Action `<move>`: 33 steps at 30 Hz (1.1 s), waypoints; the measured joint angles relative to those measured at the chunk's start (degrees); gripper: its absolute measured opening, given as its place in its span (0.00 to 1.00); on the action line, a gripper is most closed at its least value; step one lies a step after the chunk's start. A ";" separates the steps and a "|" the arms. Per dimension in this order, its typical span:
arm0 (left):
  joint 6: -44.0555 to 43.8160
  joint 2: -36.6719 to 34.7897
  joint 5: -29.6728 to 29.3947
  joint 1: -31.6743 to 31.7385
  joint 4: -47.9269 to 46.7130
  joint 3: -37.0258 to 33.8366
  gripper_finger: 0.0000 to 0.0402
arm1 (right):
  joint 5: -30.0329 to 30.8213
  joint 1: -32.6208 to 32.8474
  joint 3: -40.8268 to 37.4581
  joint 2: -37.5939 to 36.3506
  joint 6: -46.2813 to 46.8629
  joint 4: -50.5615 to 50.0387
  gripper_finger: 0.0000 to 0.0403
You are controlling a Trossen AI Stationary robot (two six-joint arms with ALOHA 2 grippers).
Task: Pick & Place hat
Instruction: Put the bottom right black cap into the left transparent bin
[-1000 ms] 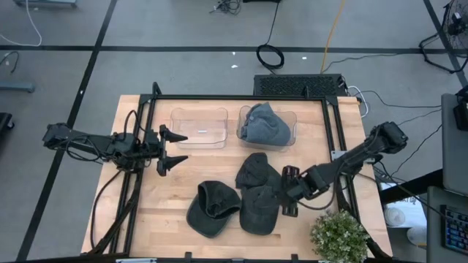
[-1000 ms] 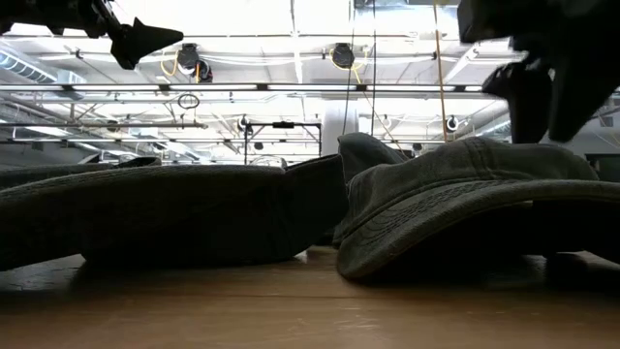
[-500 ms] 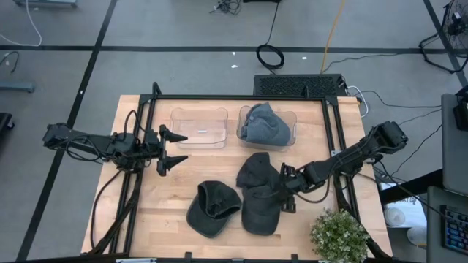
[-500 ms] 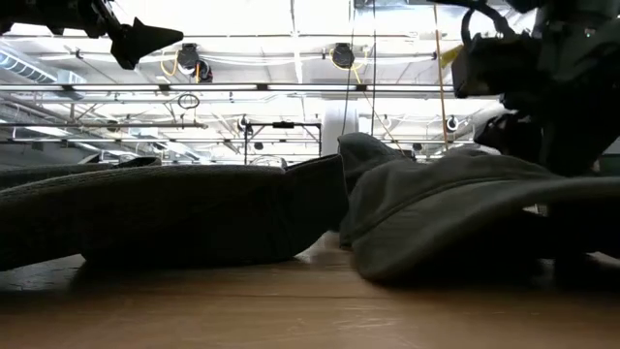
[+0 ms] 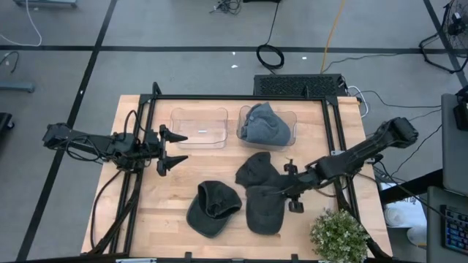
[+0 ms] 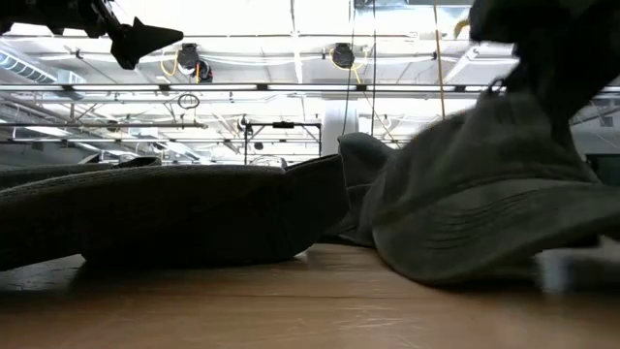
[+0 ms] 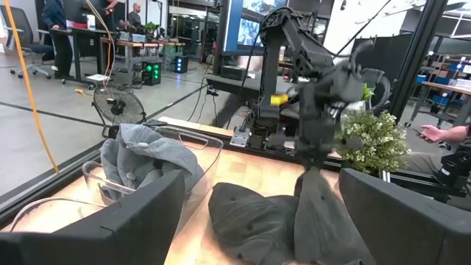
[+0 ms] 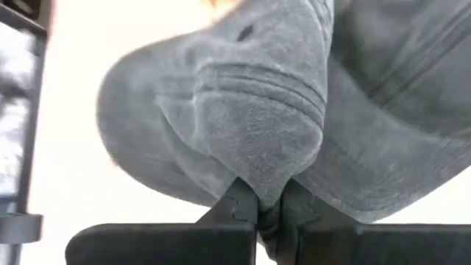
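Because the right gripper [image 8: 268,213] pinches only a thin fold of the hat [image 5: 265,208], it may slip free — left gripper [image 5: 170,150] waits, fingers spread.

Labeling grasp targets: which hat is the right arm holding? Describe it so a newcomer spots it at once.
Start at the potted plant on the table's near right corner; the hat lies just left of it, rightmost of the front pair. Unlike the other front hat and the one behind, it has its edge pinched in the right end effector and is tilting up off the wood.
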 joint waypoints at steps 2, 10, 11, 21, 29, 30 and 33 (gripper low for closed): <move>-0.01 0.00 -0.01 0.00 0.12 0.00 0.92 | 0.46 0.54 0.00 -3.21 -0.15 -0.04 0.01; 0.02 -0.01 -0.02 0.00 0.09 0.00 0.94 | 7.49 2.87 0.00 -13.27 -4.56 4.28 0.00; 0.02 -0.01 -0.02 0.00 0.09 0.00 0.93 | 8.06 2.92 0.00 -13.94 -5.50 5.81 0.00; 0.31 -0.01 -0.04 0.00 1.98 0.04 0.93 | 8.26 2.76 -4.78 -12.66 -24.47 41.85 0.00; -10.42 2.08 -0.07 -0.01 3.99 0.05 0.95 | 21.81 0.10 -11.31 -8.13 -37.46 73.22 0.00; -10.58 2.84 -0.07 -0.01 4.53 0.06 0.95 | 23.93 -0.40 -11.74 -7.56 -38.95 75.74 0.00; -12.23 5.85 -0.07 0.00 6.93 0.07 0.95 | 30.10 -2.40 -11.96 -5.94 -41.82 82.16 0.00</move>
